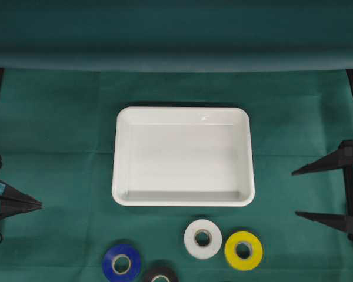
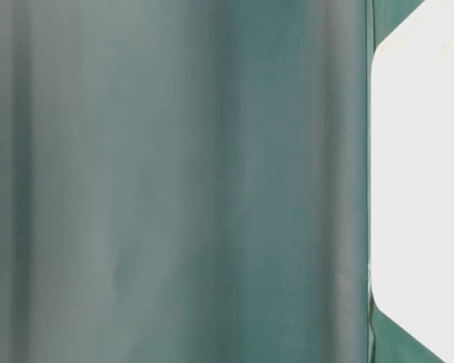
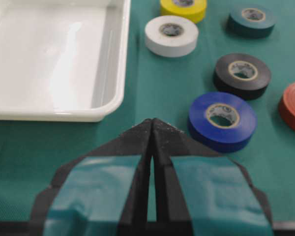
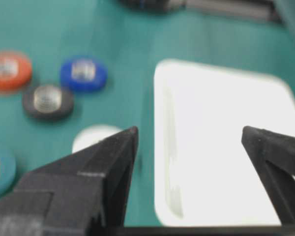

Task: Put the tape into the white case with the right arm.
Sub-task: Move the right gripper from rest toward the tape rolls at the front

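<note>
A shallow white case [image 1: 183, 156] is set at the middle of a green cloth [image 1: 59, 129], with nothing inside it. Just beyond its near rim, 4 tape rolls are seen from overhead: a white tape roll [image 1: 202, 238], a yellow tape roll [image 1: 243, 250], a blue tape roll [image 1: 122, 264] and a black tape roll [image 1: 160, 275]. The right gripper [image 1: 296, 193] is held at the right edge, its 2 black fingers spread wide around nothing. The left gripper [image 1: 40, 204], at the left edge, is pressed closed and empty.
</note>
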Tool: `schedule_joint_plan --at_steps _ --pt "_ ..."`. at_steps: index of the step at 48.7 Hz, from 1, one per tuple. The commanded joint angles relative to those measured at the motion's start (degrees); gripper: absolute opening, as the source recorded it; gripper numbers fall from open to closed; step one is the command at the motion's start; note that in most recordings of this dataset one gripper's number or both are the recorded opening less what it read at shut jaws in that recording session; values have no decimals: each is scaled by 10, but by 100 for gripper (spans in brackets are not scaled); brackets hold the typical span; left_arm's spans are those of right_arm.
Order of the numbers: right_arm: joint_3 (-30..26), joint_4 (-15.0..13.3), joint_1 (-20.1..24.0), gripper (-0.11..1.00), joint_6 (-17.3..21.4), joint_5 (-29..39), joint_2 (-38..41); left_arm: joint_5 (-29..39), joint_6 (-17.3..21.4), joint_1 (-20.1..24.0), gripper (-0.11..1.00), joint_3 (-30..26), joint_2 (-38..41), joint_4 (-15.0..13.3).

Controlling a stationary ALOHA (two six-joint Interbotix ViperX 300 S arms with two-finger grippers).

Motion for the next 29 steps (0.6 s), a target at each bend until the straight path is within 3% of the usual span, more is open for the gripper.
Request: schedule_joint_plan --at_steps 1,8,21,29 --pt "-11 0 -1 82 1 53 2 0 1 0 0 -6 2 -1" --pt "-12 0 -1 82 1 111 -4 2 0 0 0 -3 2 -1" --pt "-6 0 0 82 -1 113 -13 2 1 0 0 -3 2 -1" --pt "6 0 38 82 -2 113 -11 2 1 0 0 0 2 -1"
